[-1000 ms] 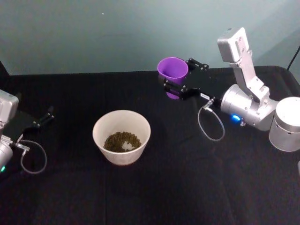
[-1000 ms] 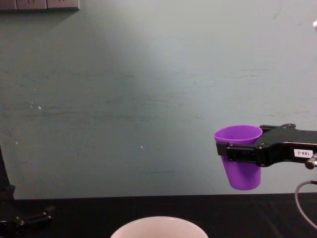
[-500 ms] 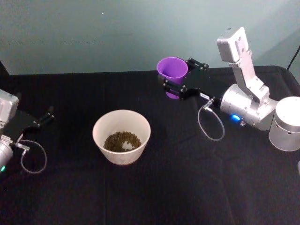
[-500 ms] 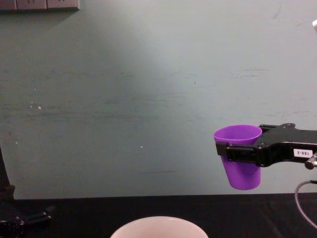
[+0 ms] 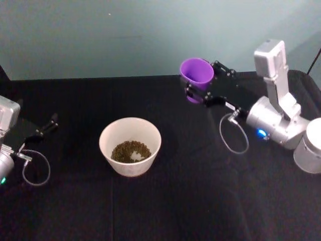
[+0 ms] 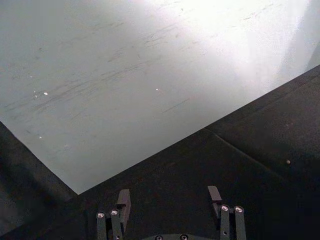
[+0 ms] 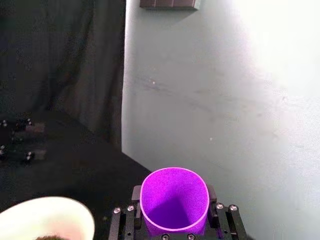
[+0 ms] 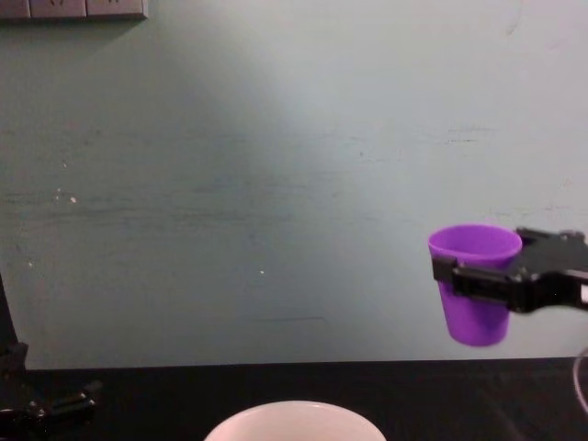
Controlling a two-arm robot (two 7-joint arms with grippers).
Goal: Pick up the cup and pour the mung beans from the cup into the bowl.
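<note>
Right claw is closed on the cup, one finger on each side of the wall a little below the rim. In the chest view the cup hangs upright, well clear of the black surface, with the claw reaching in from the right edge. The right wrist view looks down into the cup; its inside shows plain purple, no contents visible, and the claw fingers bracket it left and right.

The cup sits toward the far right of the scene, close to the pale green wall. The bowl stands on the surface nearer the middle, to the left of and nearer than the cup, well apart from it. A heap of mung beans lies in the bottom of the bowl. In the chest view just the white rim of the bowl shows at the bottom edge; in the right wrist view part of the bowl shows at a lower corner.

Left claw is at the left edge of the scene, low over the surface, away from bowl and cup. The left wrist view shows its fingers spread apart with nothing between them.
</note>
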